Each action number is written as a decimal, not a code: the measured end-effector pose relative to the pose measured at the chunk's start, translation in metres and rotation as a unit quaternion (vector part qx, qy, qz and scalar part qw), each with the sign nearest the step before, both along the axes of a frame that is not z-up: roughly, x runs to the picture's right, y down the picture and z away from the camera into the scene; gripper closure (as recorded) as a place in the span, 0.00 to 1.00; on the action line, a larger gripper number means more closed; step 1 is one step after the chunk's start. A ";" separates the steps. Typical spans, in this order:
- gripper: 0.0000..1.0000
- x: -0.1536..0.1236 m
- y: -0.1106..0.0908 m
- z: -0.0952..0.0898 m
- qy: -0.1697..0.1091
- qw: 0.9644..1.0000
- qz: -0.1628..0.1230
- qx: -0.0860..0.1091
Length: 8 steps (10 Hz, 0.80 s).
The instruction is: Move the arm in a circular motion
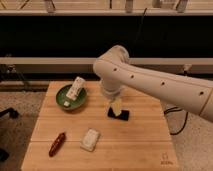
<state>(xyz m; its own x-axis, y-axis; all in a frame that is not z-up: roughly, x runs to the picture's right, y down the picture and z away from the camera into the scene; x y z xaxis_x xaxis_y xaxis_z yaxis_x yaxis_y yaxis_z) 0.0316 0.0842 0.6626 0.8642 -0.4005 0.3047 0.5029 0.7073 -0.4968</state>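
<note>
At the near right corner of the wooden surface (145, 145) a small dark mark is printed, too tiny to read. No other writing can be made out on anything.

Toward the near left of the surface lies a reddish-brown elongated object (57, 144), angled, and just to its right a pale squarish packet (90, 139); what either of them is cannot be told. Further in, about the middle of the surface, a flat black rectangular item (119, 115) lies beneath the gripper (116, 106). A short pale yellowish piece stands right by the black item; contact between the gripper and the black item cannot be judged. Whether the fingers are apart or together I cannot tell, and nothing can be seen held in them.

Toward the far left corner sits a green bowl (67, 102) with a white, patterned packet (75, 88) leaning tilted in it and a small pale bit lower inside; the packet's printing is illegible.

The arm (150, 82), glossy white with small dark screw holes, enters from the right edge of the view, where it is cut off, and reaches across the far right part of the surface to a bulbous joint above the middle, hiding the far edge there. Behind is a dark recess with a light ledge (45, 62), and a black cable (175, 120) hangs off the right.
</note>
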 end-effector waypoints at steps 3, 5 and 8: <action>0.20 0.010 0.012 -0.013 -0.003 1.000 0.000 -0.003; 0.20 0.010 0.011 -0.011 -0.004 1.000 0.005 -0.005; 0.20 0.032 0.025 -0.023 0.006 1.000 0.024 -0.006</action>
